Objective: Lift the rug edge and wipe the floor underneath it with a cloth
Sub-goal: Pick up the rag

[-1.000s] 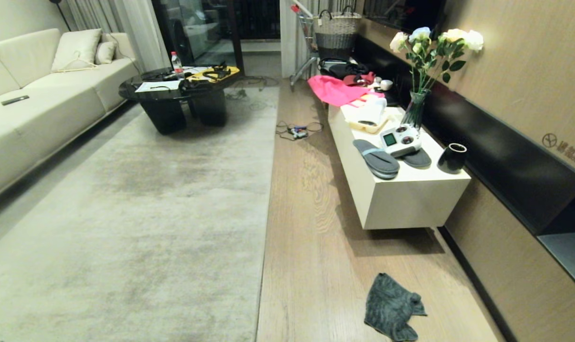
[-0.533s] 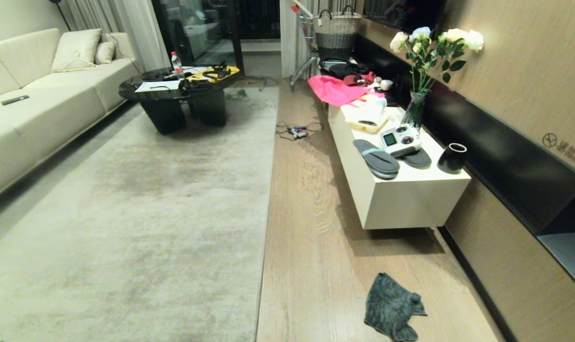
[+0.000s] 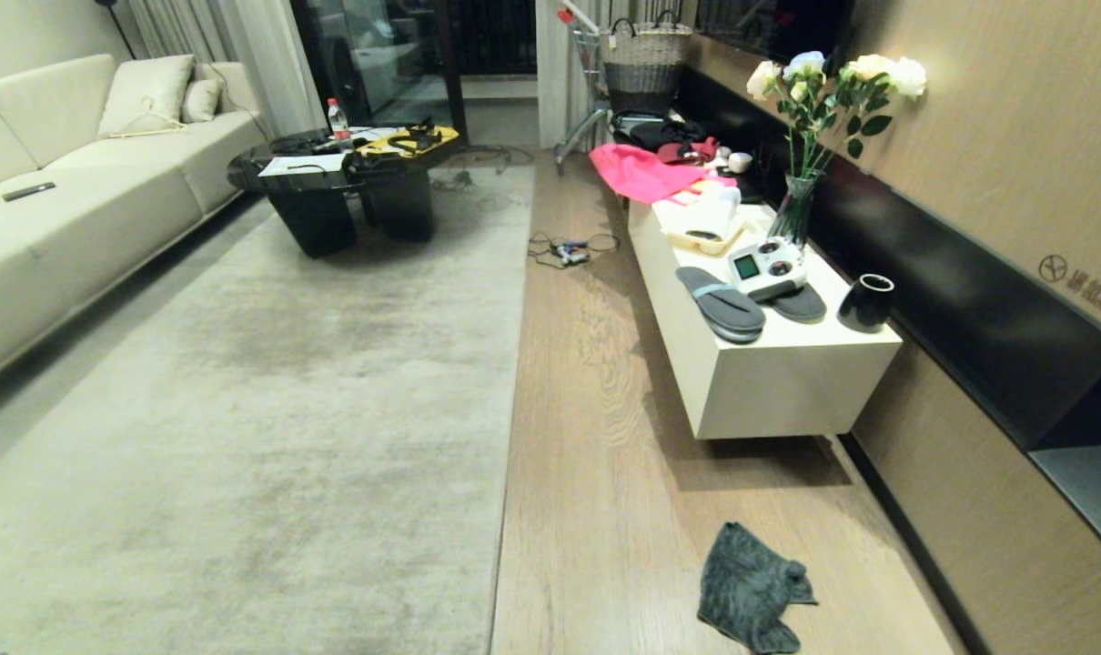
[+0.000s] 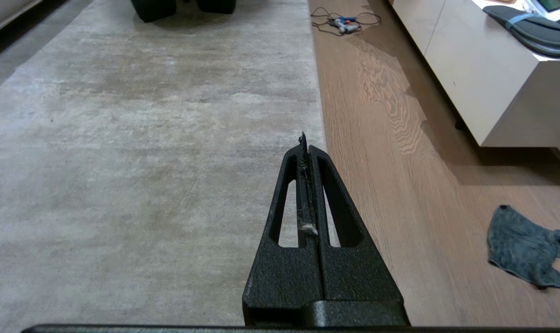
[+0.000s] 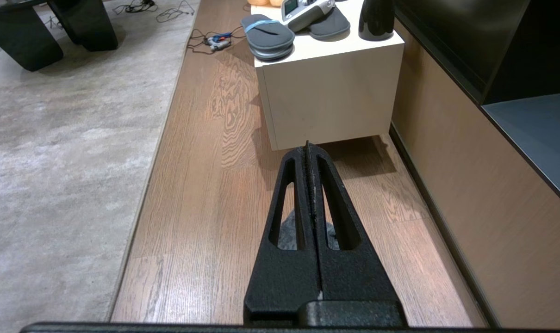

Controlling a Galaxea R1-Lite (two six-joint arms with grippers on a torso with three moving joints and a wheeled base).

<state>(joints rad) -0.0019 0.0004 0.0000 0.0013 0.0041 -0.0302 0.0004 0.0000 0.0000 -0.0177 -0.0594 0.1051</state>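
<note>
Lying crumpled on the floor point(image 3: 596, 509), the cloth point(image 3: 751, 589), dark grey-teal and lumpy, well apart from the rug point(image 3: 241, 437) and nearer the wall side, in front of the low white cabinet point(image 3: 787, 382). Spread flat, the rug, its long bound edge running straight along the bare planks, nothing lifted. Held high and pointing mostly down, the left gripper point(image 4: 303, 138), seen only in its wrist view, hanging above the rug's edge with fingers pressed tight together, empty apart from a tuft of lint stuck in the seam; cloth point(image 4: 525, 245) off to its side across the planks, not touching. Likewise pointing mostly down, the right gripper point(image 5: 307, 147), above the floor point(image 5: 206, 185) before the cabinet point(image 5: 331, 92), fingers closed flat against each other, gripping nothing; a grey patch of the cloth point(image 5: 287, 233) glimpsed through the finger slots, beneath and clear of the tips. On the cabinet top, dark grey slippers point(image 3: 722, 304).
</note>
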